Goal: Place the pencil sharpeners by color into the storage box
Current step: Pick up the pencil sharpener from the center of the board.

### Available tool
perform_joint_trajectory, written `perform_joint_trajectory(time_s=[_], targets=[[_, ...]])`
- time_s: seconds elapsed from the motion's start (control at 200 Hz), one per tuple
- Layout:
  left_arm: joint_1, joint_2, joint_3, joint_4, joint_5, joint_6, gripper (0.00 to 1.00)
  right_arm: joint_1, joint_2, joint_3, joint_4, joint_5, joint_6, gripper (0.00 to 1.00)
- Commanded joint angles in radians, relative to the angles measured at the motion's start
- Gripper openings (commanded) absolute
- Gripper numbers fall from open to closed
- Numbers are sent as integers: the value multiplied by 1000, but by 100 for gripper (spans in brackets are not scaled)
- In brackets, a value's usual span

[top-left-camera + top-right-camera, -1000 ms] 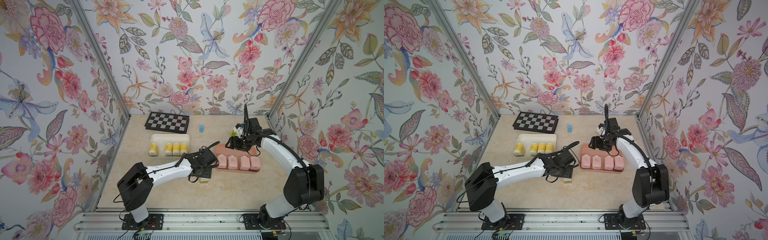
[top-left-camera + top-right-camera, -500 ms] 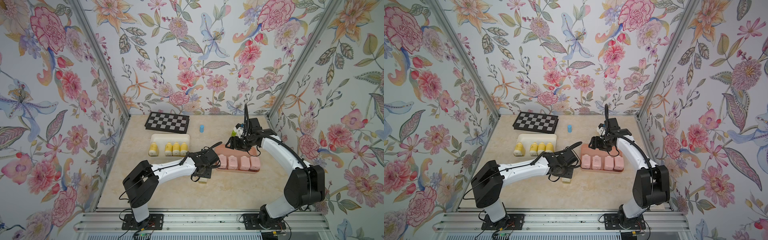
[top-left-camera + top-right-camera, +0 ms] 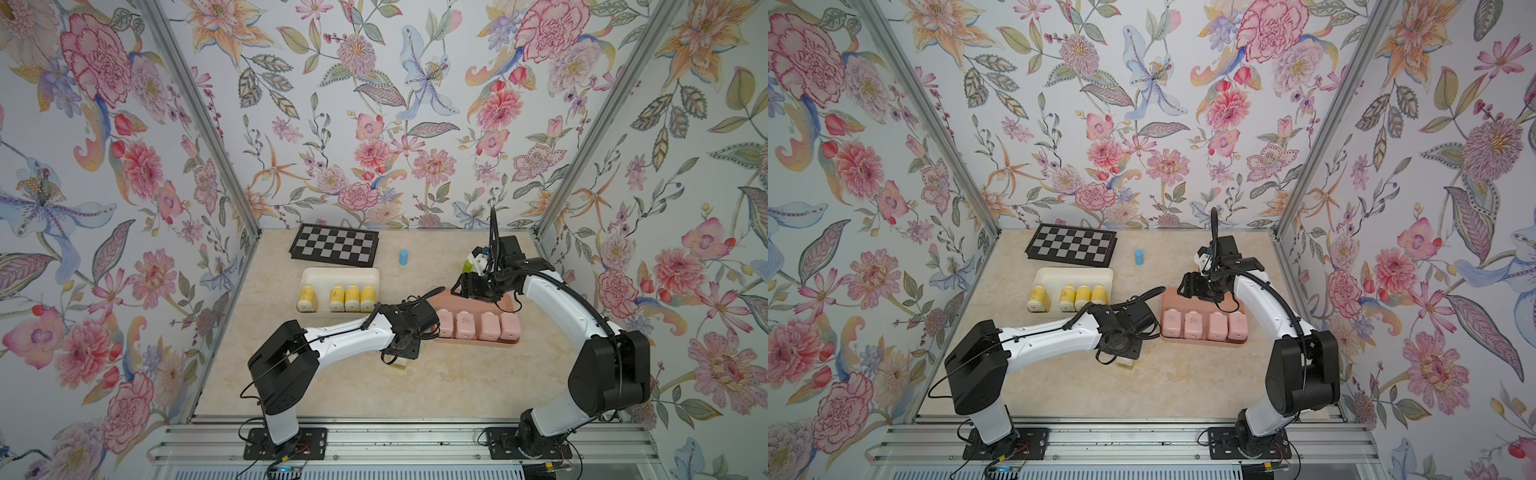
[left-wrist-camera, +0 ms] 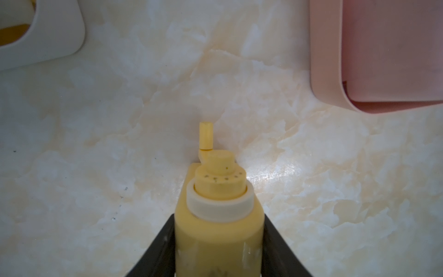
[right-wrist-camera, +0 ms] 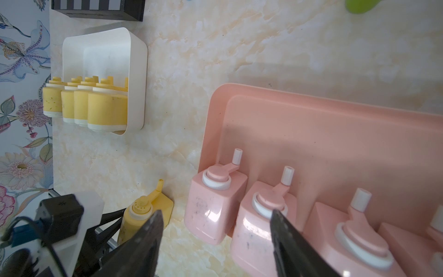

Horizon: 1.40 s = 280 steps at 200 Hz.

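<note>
My left gripper (image 4: 218,217) is shut on a yellow pencil sharpener (image 4: 219,230), gripping its body while the white ring and crank point away from the fingers. In both top views this sharpener (image 3: 400,363) (image 3: 1125,361) shows just below the gripper, low over the table in front of the gap between the boxes. The white storage box (image 3: 341,274) holds several yellow pencil sharpeners (image 3: 352,297). In the pink storage box (image 3: 512,306), several pink sharpeners (image 3: 478,326) stand in a row. My right gripper (image 5: 215,214) hangs open and empty above the pink box's back left corner.
A black and white checkerboard (image 3: 334,250) lies at the back of the table. A small blue cylinder (image 3: 403,257) stands beside it, and a green cylinder (image 3: 468,266) stands behind the right gripper. Flowered walls close in three sides.
The left gripper has shut on the yellow sharpener, and the left arm has barely moved. The right arm has not moved.
</note>
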State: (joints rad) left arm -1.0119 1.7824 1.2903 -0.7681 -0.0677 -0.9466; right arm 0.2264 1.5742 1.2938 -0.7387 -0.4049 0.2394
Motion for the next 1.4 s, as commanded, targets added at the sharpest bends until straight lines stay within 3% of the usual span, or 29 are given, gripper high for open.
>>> perform_joint_trajectory(time_s=[0.0,0.235,0.55,1.011,1.396], targets=[[-4,-31,41,-86,-70,22,43,-4,-35,-10,1,-11,1,72],[66,-162,-10,-147,-120,46,43,3,-29,-5,1,-21,4,72],[358,-375,-93,-140,-118,234,42,34,-23,10,-1,-25,1,72],[733,-317,74,-165,-55,562,42,75,3,45,-1,-31,-3,72],[846,-181,149,-81,29,653,42,80,-1,53,-2,-32,-4,72]])
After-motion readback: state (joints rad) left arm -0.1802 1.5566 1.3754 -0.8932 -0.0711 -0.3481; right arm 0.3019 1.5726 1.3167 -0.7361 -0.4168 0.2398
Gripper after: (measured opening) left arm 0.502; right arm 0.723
